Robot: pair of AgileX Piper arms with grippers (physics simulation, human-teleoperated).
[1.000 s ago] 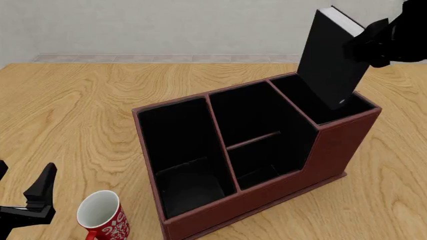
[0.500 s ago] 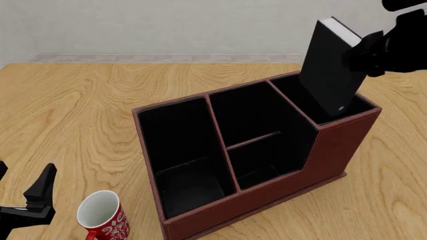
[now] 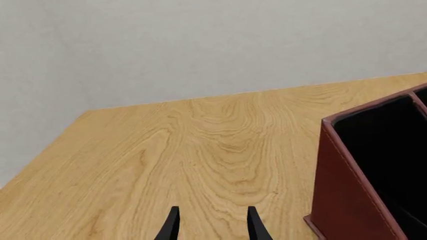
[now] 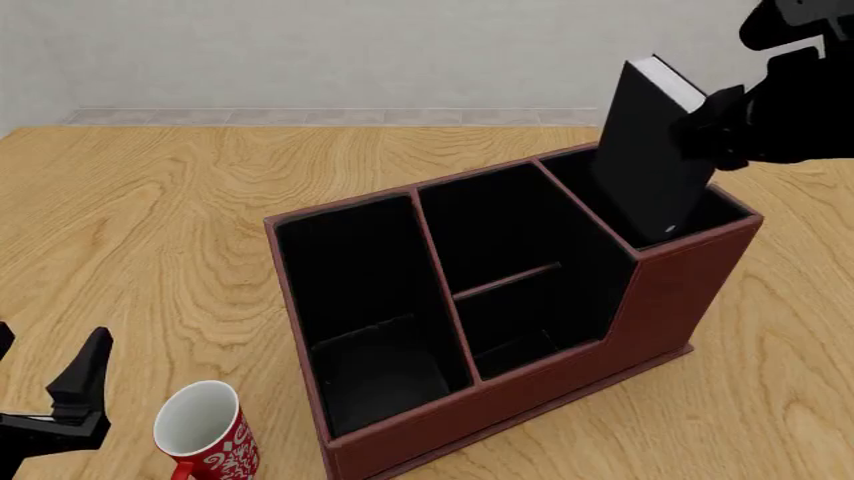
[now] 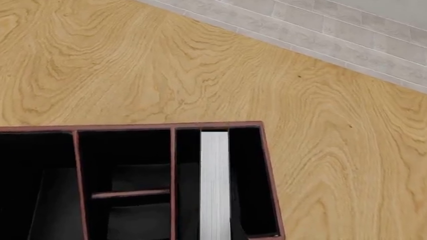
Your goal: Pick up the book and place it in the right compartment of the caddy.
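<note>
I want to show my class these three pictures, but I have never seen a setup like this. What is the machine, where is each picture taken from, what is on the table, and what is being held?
These are simulator renders of two robot arms at a wooden table. The front view looks forward and down from a fixed camera on the arms' own side. The other two come from cameras just behind each gripper, looking along its fingers.

On the table stand a reddish-brown caddy with three black sections and a red mug. The right gripper holds a black book upright, its lower end inside the right compartment; the right wrist view looks straight down on its white page edges. The left gripper waits near the mug, fingers apart, holding nothing.
</note>
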